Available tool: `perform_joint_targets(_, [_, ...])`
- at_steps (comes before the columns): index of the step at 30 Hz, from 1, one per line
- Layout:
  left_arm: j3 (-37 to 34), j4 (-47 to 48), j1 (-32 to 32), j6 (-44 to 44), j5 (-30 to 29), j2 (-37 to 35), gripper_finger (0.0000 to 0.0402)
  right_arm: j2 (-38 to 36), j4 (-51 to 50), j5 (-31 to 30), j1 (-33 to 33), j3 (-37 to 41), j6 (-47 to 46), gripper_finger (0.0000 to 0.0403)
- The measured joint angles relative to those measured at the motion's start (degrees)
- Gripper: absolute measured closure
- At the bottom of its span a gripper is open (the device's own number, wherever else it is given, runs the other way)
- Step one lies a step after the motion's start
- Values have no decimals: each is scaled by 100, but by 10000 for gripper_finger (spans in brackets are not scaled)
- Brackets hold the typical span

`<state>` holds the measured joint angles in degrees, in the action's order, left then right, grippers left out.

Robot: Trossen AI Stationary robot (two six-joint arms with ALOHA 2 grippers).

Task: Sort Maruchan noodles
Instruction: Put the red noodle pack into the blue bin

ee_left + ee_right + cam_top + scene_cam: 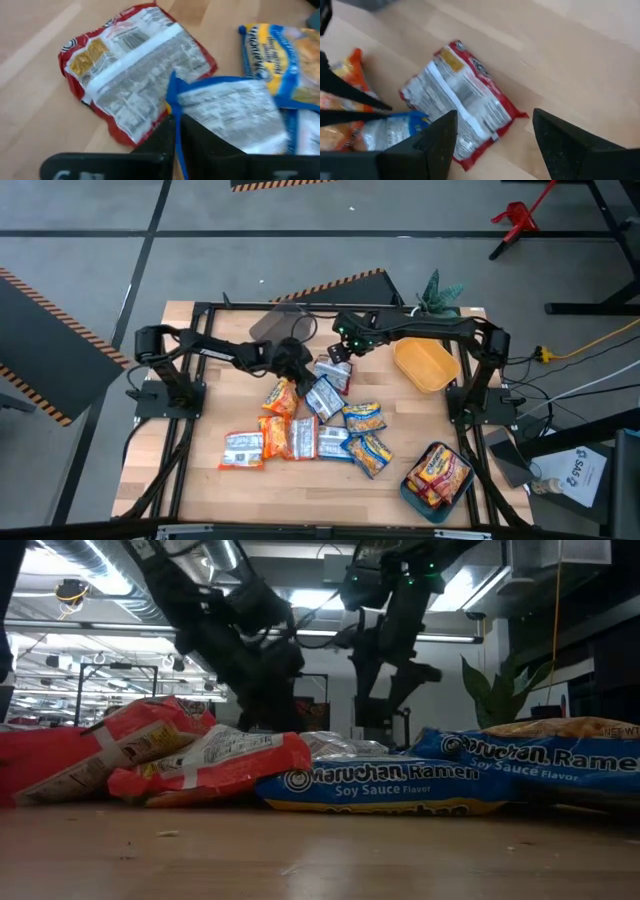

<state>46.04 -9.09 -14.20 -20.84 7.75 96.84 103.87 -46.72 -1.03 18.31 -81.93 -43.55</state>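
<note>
At the pile's far edge, my left gripper [176,131] pinches a blue packet's [235,112] corner; my right gripper [492,137] hangs open above a red packet [462,102].

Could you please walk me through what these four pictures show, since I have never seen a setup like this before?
This is a robot with two dark arms working at a wooden table, each ending in a two-finger gripper. One picture looks straight down from above, one looks level across the table top, and two come from cameras on the arms' wrists.

Scattered over the table are flat noodle packets in red, orange and blue. More packets lie in a teal container at the near right, and a yellow container sits at the right with nothing visible in it.

The left gripper has pinched the edge of a blue-edged packet, which lies beside a red packet. The right gripper hovers open above that same red packet, holding nothing.
</note>
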Motion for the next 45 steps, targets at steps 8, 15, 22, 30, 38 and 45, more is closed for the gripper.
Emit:
perform_joint_targets(8, [0, -71, -154, -109, 4, 548, 399, 1, -62, -77, -93, 113, -126, 160])
perform_joint_targets(15, [4, -13, -154, -153, 72, 757, 399, 1, 1340, 618, -353, 1028, -1000, 160])
perform_joint_targets(22, [7, 51, -164, -155, 40, 769, 399, 9, 1955, 164, -492, 1457, -1492, 160])
perform_joint_targets(30, [7, 180, -166, -162, 41, 769, 400, -424, 1562, -394, -562, 1498, -1729, 160])
perform_joint_targets(38, [4, 291, -166, -165, 7, 771, 401, -439, 3667, -67, -560, 2677, -2551, 160])
perform_joint_targets(45, [1, 304, -170, -161, 32, 773, 401, -439, 4880, -40, -600, 3330, -2860, 160])
